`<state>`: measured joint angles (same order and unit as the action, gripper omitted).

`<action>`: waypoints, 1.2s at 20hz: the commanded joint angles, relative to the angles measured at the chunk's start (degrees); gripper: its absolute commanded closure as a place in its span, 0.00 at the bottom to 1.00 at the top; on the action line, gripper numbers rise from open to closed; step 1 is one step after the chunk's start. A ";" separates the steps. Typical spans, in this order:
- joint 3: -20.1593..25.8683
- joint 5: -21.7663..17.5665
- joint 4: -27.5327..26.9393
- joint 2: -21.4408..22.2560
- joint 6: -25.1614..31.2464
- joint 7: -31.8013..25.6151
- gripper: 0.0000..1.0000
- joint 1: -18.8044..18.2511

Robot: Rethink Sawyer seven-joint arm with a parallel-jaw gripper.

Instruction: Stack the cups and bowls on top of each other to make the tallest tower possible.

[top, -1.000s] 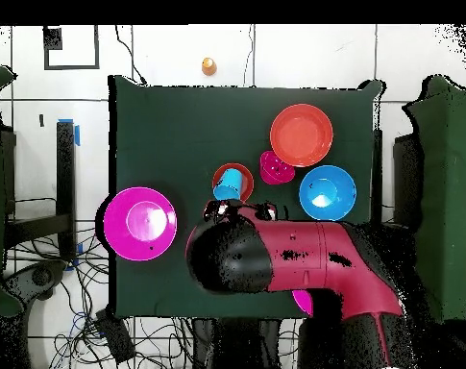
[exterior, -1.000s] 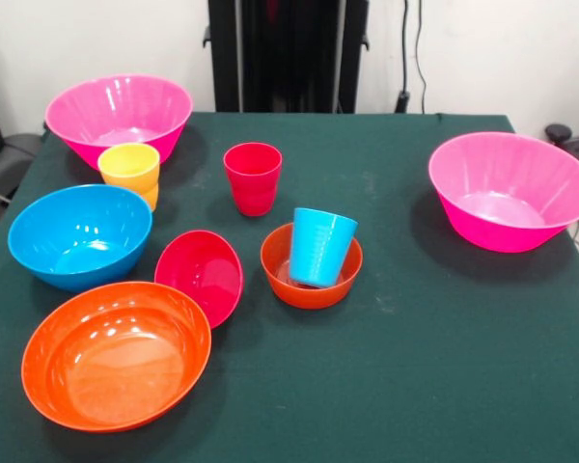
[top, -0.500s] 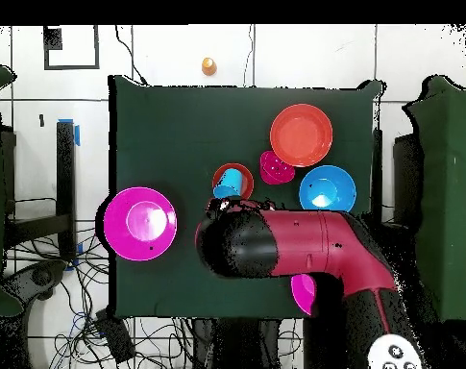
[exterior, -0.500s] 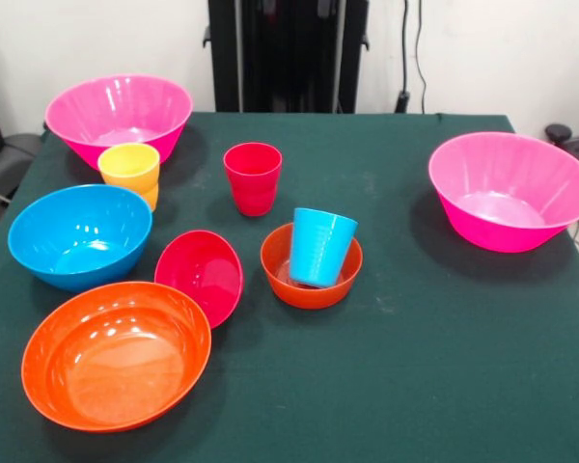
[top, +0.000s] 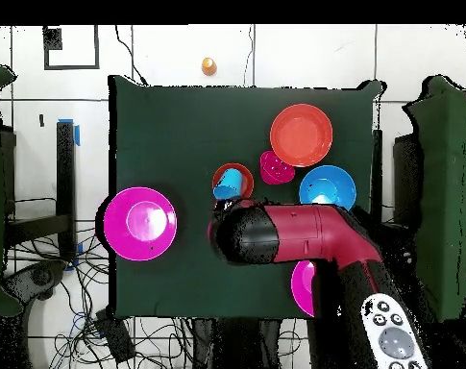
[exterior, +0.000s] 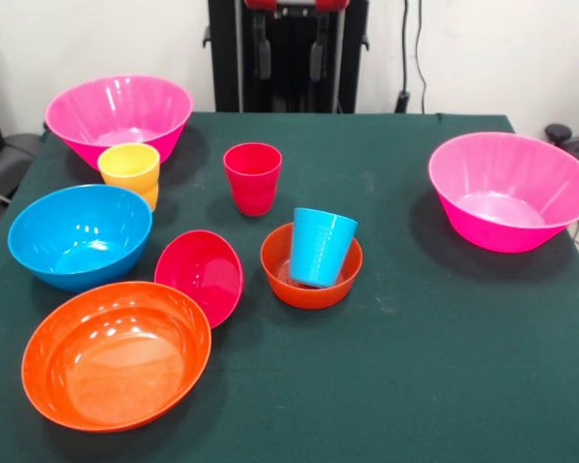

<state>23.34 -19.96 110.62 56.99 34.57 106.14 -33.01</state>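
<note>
On the green-covered worktop (exterior: 444,338), reading from the left of the front view, the medium blue glossy plastic bowl (exterior: 79,235) sits above the wide shallow orange plastic bowl (exterior: 116,353). Behind them stands one large pink plastic bowl (exterior: 119,116), with the yellow ridged plastic cup (exterior: 129,167) just in front of it. The small crimson plastic bowl (exterior: 204,274) is tilted, its rim leaning on the wide orange bowl. The red plastic cup (exterior: 253,177) stands upright and alone near the centre. The blue plastic cup (exterior: 319,247) stands tilted inside the small orange plastic bowl (exterior: 311,266). The second large pink plastic bowl (exterior: 510,191) sits well apart at the right. Only two dark tips of the claw (exterior: 289,53) show at the top edge of the front view; in the overhead view the red and black arm (top: 294,233) covers it, but the spread tips show that it is open. No real tower exists yet; only one nested pair is in place. Probable risks: the tilted blue cup may tip out if gripped off-centre; the leaning crimson bowl may slide or rock when its neighbour is lifted; glossy walls may slip in a light grip; and narrow cups used as a base would make the stack unstable.
</note>
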 commanded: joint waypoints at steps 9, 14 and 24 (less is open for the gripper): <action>4.18 -10.66 -3.44 -11.17 -15.24 -5.25 0.00 -1.67; 2.38 -11.50 -4.11 -11.33 -13.43 -3.55 0.00 -1.08; 1.83 -9.24 -0.51 -17.20 -9.82 -0.96 0.00 -3.01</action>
<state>23.52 -28.60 109.05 44.37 21.43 106.14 -35.64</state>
